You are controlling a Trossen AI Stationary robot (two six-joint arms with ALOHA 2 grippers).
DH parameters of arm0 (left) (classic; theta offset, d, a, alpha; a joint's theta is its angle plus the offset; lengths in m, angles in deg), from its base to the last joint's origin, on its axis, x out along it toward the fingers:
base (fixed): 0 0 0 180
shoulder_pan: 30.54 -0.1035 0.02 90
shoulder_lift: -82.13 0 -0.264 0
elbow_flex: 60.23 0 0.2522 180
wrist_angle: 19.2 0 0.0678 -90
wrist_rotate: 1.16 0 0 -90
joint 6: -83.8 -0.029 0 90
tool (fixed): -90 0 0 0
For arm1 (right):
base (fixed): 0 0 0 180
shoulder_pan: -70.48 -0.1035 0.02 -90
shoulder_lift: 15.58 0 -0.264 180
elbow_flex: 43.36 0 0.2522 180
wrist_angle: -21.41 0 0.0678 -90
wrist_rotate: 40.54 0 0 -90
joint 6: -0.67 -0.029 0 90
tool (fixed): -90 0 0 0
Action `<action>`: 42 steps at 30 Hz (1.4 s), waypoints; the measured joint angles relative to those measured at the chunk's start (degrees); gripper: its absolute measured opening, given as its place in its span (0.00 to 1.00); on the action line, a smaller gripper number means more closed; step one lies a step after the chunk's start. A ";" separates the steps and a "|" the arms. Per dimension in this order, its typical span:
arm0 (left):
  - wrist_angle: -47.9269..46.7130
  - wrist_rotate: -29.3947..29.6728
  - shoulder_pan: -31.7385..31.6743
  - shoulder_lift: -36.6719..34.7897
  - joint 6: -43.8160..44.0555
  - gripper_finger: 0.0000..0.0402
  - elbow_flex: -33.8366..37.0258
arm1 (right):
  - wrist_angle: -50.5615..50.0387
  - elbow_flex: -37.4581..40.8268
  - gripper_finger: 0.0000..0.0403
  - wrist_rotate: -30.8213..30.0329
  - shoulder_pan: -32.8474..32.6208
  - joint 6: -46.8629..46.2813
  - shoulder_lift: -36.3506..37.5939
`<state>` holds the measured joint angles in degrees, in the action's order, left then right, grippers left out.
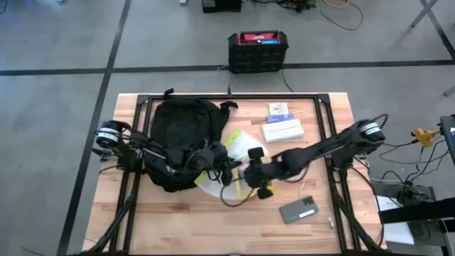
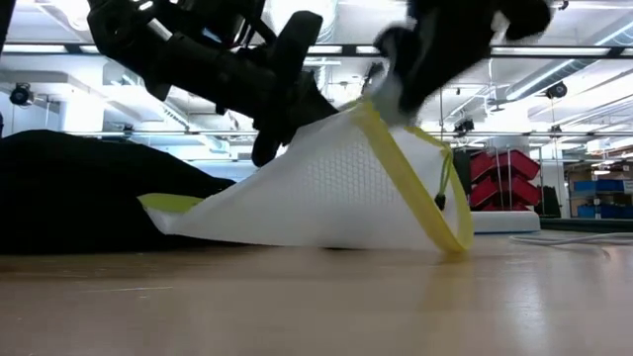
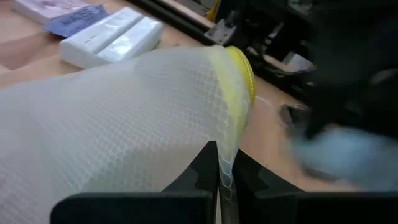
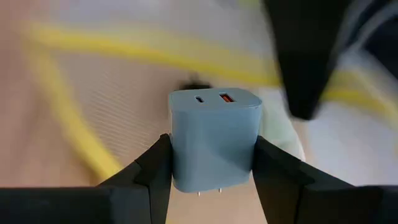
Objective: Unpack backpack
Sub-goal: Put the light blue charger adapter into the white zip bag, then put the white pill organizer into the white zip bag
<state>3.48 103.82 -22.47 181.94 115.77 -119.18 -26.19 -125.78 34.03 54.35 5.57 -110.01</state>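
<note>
**Backpack flat on desk, both grippers holding items**

Your backpack [image 1: 179, 139] lies flat on the desk [image 1: 178, 227] at its left, long axis running front to back, top loop toward the far edge. Left gripper [image 3: 219, 171]: fingers nearly closed, pinching the white mesh pouch [image 3: 118, 124] by its yellow-trimmed edge. Right gripper [image 4: 214, 165]: fingers clamped on both sides of a blue charger block [image 4: 214, 137], just beside the pouch.

The backpack [image 1: 179, 139] lies on the table's [image 1: 213, 227] left half, a mesh pouch [image 1: 238, 142] apparently just beside it.
</note>
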 joint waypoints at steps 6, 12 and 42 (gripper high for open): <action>0.27 -0.81 0.42 0.00 -0.38 0.00 0.00 | -1.61 -0.22 0.52 -20.08 1.19 -0.45 -7.49; -2.42 -0.90 0.53 0.00 -1.30 0.00 0.00 | -2.79 -0.28 0.90 -16.56 0.74 -1.80 -5.26; -9.06 -0.54 2.50 0.00 -1.12 0.00 0.00 | -15.99 18.47 0.93 11.01 44.05 17.53 16.94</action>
<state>-5.59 103.28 -19.97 181.94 114.65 -119.18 -42.18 -107.32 45.04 98.40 23.10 -93.07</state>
